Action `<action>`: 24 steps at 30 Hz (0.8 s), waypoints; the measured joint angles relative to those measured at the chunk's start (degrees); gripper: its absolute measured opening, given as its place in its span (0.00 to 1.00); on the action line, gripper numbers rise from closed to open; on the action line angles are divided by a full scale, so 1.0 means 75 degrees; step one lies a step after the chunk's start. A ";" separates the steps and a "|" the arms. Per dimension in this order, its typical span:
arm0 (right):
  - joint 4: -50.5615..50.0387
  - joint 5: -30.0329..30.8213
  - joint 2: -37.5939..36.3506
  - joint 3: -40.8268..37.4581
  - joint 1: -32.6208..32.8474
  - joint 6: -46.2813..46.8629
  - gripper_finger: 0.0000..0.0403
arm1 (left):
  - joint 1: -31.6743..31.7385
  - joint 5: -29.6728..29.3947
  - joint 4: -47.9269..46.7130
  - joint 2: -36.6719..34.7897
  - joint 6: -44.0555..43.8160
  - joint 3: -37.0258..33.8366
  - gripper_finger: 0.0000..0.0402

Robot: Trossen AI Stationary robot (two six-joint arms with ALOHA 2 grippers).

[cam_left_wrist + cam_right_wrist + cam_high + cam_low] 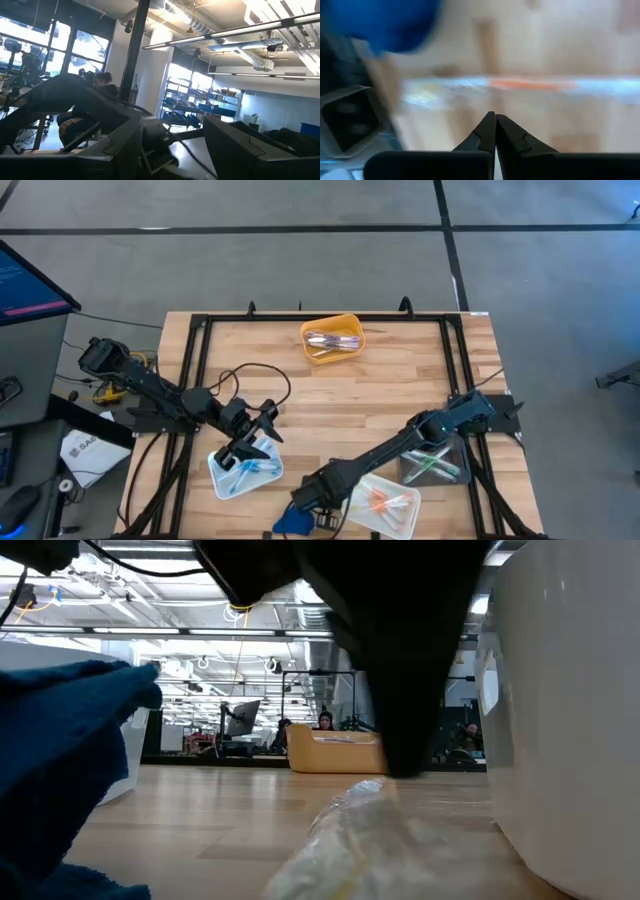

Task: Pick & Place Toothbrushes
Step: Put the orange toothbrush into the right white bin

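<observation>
On the table's left side: the left gripper (262, 423) hangs over a clear white tray (222, 479) with blue toothbrushes (247, 470) lying in it.
Left gripper fingers: partly open, with nothing between them.
Left wrist view: it looks out at the room, where a person sits at a desk far off.
Near front middle: a small dark-blue wedge-shaped thing (292, 523) sits at the table's front edge.
Right gripper (312, 498): it is low, between the blue wedge and a white tray (352, 515) that holds orange toothbrushes (382, 502).
Right gripper fingers (485, 131): pressed tight together, tip to tip, with nothing held between them.
Right wrist view: just past the closed tips lies a clear plastic wrapped toothbrush with an orange part (530, 84), blurred, on the wood.
Back middle: a yellow tub (350, 323) holds pale toothbrushes (330, 340), well apart from both arms.
Right side: a dark grey tray (460, 474) with green toothbrushes (436, 466) sits partly under the right arm.
Table (400, 390): light wood planks with a black frame around it.
</observation>
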 joint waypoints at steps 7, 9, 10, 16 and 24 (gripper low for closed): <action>-0.0420 0.0021 0.0200 0.0034 -0.0021 0.0176 0.00 | -0.0291 -0.0072 0.0225 0.0000 0.0015 0.0000 0.51; -0.0349 0.0021 0.0188 0.0042 -0.0050 0.0196 0.00 | -0.0356 -0.0104 0.0259 0.0000 0.0024 0.0000 0.51; -0.0339 0.0024 0.0188 0.0034 -0.0047 0.0199 0.00 | -0.0373 -0.0103 0.0303 0.0000 0.0046 0.0000 0.51; -0.0222 0.0097 0.0188 0.0034 -0.0062 0.0323 0.00 | -0.0467 -0.0140 0.0405 0.0000 0.0078 0.0000 0.51; -0.0189 0.0167 0.0397 0.0030 -0.0116 0.0596 0.00 | -0.0515 -0.0175 0.0416 0.0000 0.0078 0.0000 0.51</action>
